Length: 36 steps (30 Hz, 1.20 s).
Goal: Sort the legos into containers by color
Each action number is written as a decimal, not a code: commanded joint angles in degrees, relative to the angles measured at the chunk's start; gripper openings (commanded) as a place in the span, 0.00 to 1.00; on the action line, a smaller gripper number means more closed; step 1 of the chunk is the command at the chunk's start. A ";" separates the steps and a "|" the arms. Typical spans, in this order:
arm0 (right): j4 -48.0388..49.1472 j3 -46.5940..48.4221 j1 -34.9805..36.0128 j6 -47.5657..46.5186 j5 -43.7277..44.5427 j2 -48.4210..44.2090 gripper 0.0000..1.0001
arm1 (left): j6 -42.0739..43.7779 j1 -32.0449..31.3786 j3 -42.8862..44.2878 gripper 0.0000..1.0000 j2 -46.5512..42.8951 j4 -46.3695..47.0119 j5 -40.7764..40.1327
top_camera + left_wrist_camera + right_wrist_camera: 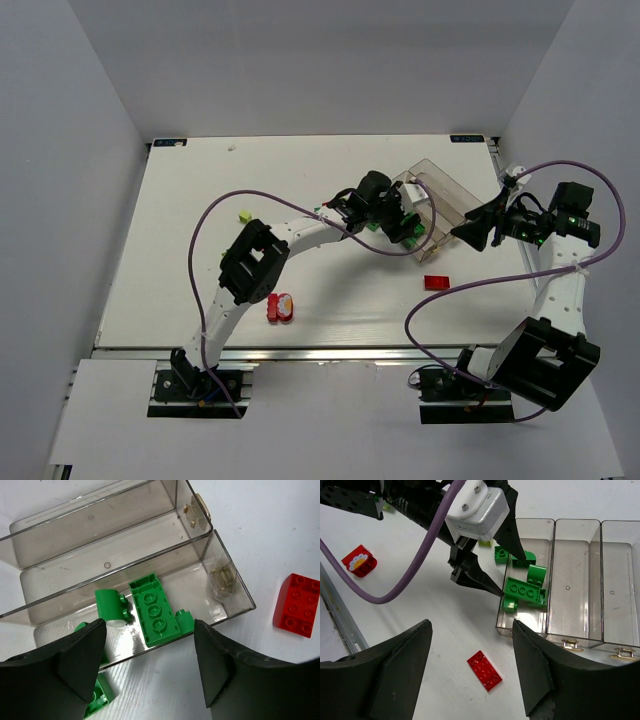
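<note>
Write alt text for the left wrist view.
The black left gripper, open and empty, hangs over the nearest compartment of a clear plastic organiser tray, which holds several green studded bricks. A red studded brick lies on the white table to the right.

left pincer (150,626): jaws apart, angled down | right pincer (471,624): jaws apart

The white table (200,200) carries a clear organiser tray (452,192) at its far right. A green brick (501,554) lies on the table just beside the tray's left wall. A flat red brick (436,282) lies nearer. A red flower-printed block (281,307) lies near centre. A yellow-green brick (244,215) lies far left.
</note>
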 commanded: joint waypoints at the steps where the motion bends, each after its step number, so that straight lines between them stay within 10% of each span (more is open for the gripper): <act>1: -1.41 0.18 -0.23 -0.74 -1.02 -0.47 0.71 | -1.35 0.46 0.97 0.81 -4.75 1.80 -1.00; 6: -7.02 0.88 0.21 -10.47 -1.72 0.49 0.71 | -8.46 2.82 -1.31 0.76 -9.49 3.65 -6.96; 11: -17.67 3.68 5.56 -29.47 1.87 3.92 0.70 | -13.57 6.52 -10.35 0.38 -18.27 -0.13 -7.68; 20: 0.25 5.63 12.42 -5.07 4.77 4.63 0.69 | -11.63 7.67 -13.81 0.86 -18.82 -9.17 -9.61; 36: 7.12 3.25 14.01 7.61 9.35 2.08 0.70 | -19.98 5.82 7.38 0.75 -0.80 -20.17 -23.04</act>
